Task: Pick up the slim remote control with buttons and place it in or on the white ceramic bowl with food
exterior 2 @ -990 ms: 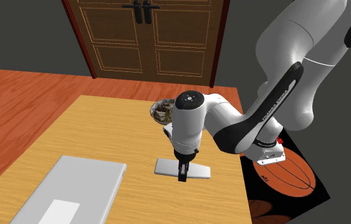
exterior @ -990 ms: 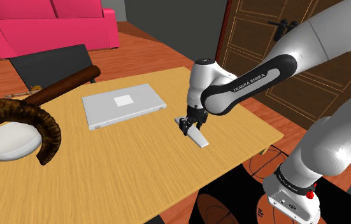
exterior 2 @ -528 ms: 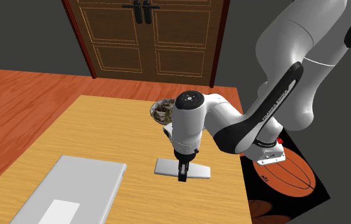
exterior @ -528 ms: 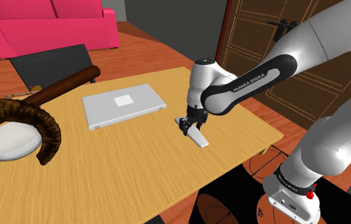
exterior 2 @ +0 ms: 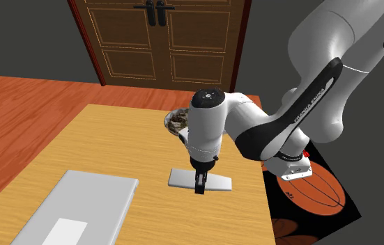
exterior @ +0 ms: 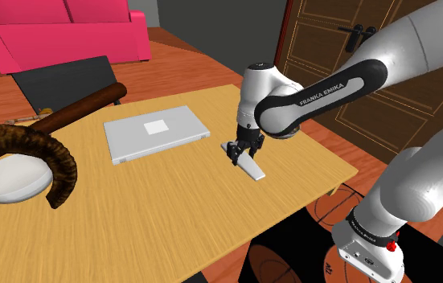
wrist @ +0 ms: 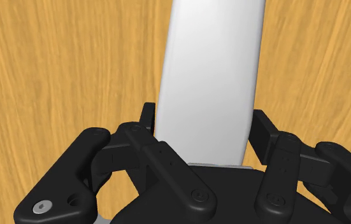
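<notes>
Gripping the remote [exterior: 252, 169] across its narrow sides in the shoulder view: the gripper [exterior: 239, 153] is hanging over the table [exterior: 171, 217], on the side nearer the stand, with the laptop [exterior: 155, 133] to the view's left. An empty white bowl [exterior: 10, 181] is sitting far left under a brown curved thing [exterior: 47, 149]. That is 1 risk: heading for it instead of the bowl with food.

Second exterior view: the remote [exterior 2: 218, 182] is lying crosswise under the gripper [exterior 2: 198, 184], and the food bowl [exterior 2: 175, 122] is sitting just behind the wrist, near the table's far edge. The arm is covering about half of the bowl, so its free rim is hard to judge. I am also not seeing whether the remote is clear of the tabletop.

Wrist view: 2 fingers [wrist: 262, 130] are clamping the remote [wrist: 212, 70], a plain white slab with no buttons drawn. Its far end is running off frame.

Risks, as I am judging them: the slab is looking smooth, so it could be pivoting or slipping during the swing. It is longer than the bowl looks wide, so it may be tipping off the rim on release.
</notes>
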`<action>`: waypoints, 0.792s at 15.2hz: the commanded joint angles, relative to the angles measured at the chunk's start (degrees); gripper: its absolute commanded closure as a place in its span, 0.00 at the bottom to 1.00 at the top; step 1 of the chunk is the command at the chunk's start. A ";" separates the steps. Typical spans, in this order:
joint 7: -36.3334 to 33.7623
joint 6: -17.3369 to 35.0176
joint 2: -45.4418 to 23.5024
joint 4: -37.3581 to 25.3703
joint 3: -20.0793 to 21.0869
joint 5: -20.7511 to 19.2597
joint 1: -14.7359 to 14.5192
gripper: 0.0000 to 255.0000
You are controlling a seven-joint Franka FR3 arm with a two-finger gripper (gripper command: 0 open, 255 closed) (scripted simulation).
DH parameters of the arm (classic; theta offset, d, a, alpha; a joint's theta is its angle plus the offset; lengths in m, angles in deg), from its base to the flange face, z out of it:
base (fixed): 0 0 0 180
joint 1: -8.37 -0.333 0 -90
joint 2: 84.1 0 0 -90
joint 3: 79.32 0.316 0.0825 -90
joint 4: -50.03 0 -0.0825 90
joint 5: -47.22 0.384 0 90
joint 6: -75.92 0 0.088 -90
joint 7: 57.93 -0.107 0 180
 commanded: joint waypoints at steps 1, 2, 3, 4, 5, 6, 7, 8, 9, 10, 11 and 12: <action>0.24 -1.83 1.15 -0.70 -0.18 0.32 -0.09 1.00; 0.34 -2.69 1.65 -1.08 -0.27 0.44 -0.12 1.00; 0.44 -3.55 2.13 -1.48 -0.37 0.54 -0.15 1.00; 0.53 -4.41 2.59 -1.88 -0.46 0.63 -0.17 1.00; 0.61 -5.26 3.04 -2.30 -0.56 0.72 -0.20 1.00; 0.69 -6.12 3.47 -2.73 -0.65 0.80 -0.22 1.00; 0.76 -6.96 3.88 -3.17 -0.75 0.87 -0.23 1.00; 0.83 -7.81 4.28 -3.63 -0.84 0.93 -0.25 1.00; 0.89 -8.65 4.67 -4.10 -0.93 0.98 -0.26 1.00; 0.95 -9.49 5.04 -4.57 -1.03 1.03 -0.27 1.00; 1.00 -10.32 5.39 -5.06 -1.12 1.07 -0.27 1.00; 1.05 -11.15 5.72 -5.56 -1.21 1.10 -0.28 1.00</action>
